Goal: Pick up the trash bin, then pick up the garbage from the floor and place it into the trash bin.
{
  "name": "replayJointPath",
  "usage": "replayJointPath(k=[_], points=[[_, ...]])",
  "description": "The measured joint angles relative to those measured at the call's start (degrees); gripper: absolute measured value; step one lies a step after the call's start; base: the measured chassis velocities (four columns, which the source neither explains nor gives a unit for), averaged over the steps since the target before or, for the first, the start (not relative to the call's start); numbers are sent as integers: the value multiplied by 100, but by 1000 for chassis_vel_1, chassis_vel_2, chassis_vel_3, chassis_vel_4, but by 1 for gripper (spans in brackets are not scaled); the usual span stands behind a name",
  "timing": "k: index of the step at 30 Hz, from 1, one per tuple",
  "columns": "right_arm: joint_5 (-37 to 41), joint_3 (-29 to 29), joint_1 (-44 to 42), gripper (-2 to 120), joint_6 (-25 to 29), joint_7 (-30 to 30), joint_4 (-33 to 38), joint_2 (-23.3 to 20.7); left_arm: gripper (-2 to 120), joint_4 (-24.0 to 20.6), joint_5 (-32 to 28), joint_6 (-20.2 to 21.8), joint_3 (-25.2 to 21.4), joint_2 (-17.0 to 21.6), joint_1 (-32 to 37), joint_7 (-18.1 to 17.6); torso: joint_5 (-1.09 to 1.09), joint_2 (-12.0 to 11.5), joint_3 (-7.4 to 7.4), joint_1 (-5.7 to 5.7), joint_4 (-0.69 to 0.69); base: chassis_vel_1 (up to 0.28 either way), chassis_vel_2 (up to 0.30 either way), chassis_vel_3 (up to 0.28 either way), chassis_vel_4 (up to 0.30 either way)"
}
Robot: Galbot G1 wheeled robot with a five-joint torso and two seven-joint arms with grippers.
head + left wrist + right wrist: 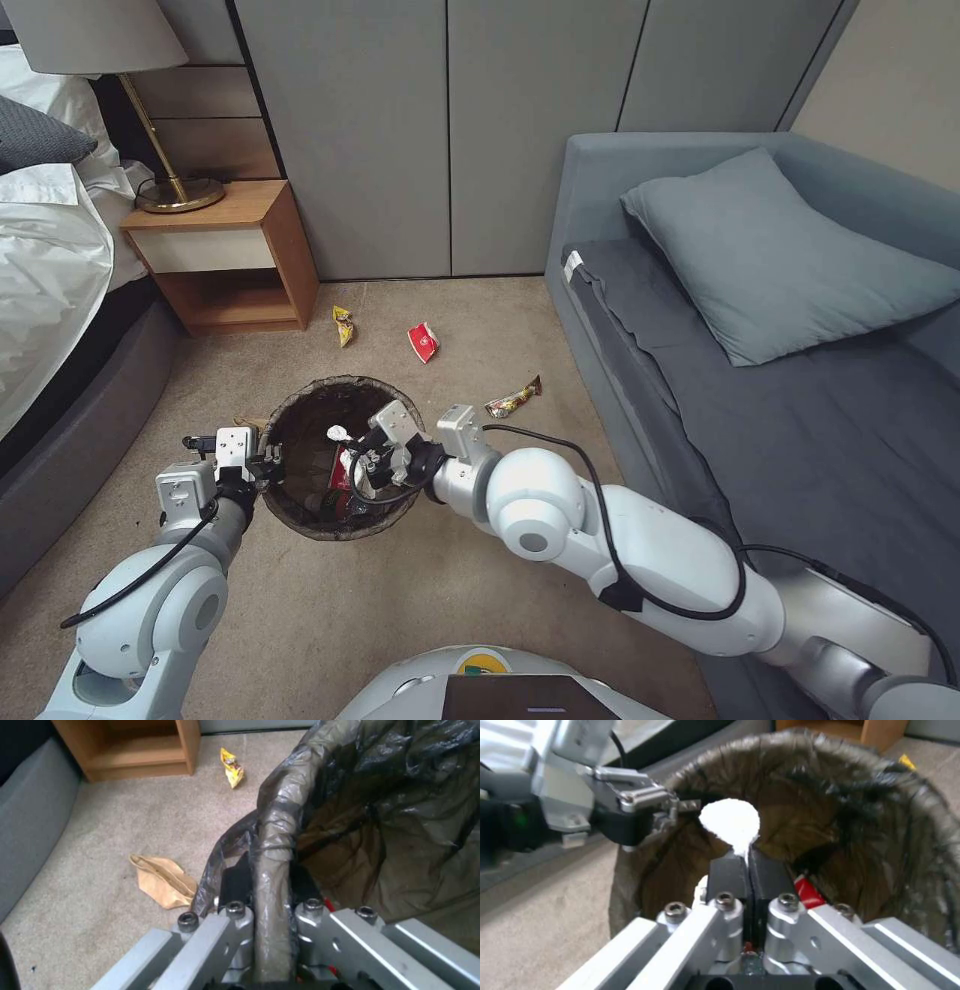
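On the beige carpet, the left gripper point(268, 462) is clamped on the rim of the small round bin with the wrinkled dark brown bag liner point(300, 420), gripping it at about nine o'clock, the lined wall pinched between its fingers point(235, 885). A crumpled brown paper piece point(162, 881) lies on the floor just beside that gripper. Over the bin's mouth, from about three o'clock, the right gripper point(345, 440) is closed on a white tissue wad point(730, 821), which hangs above the liner's inside. Beyond the bin, at twelve to two o'clock, lie a yellow snack packet point(343, 325), a red-and-white wrapper point(424, 342) and a dark foil wrapper point(513, 399).
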Motion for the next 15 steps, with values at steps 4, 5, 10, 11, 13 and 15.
replayJointPath(k=[4,5,10,11,13,15], points=[[-7,-40,25,19,-20,86,-123,126,3,-16,0,0,-18,-7,12,3,0,0,0,0,0,0,0,0,0],[-7,-40,25,19,-20,86,-123,126,3,-16,0,0,-18,-7,12,3,0,0,0,0,0,0,0,0,0],[-7,-39,65,42,-26,154,-138,162,3,-24,6,0,-3,-38,12,5,0,0,0,0,0,0,0,0,0],[-7,-39,65,42,-26,154,-138,162,3,-24,6,0,-3,-38,12,5,0,0,0,0,0,0,0,0,0],[-12,-33,63,52,-26,172,-138,159,3,-24,11,0,1,-43,10,5,1,0,0,0,-1,0,0,0,0],[-14,-30,61,56,-27,175,-139,164,3,-24,11,0,1,-43,10,6,1,0,0,0,-1,0,0,0,0]])
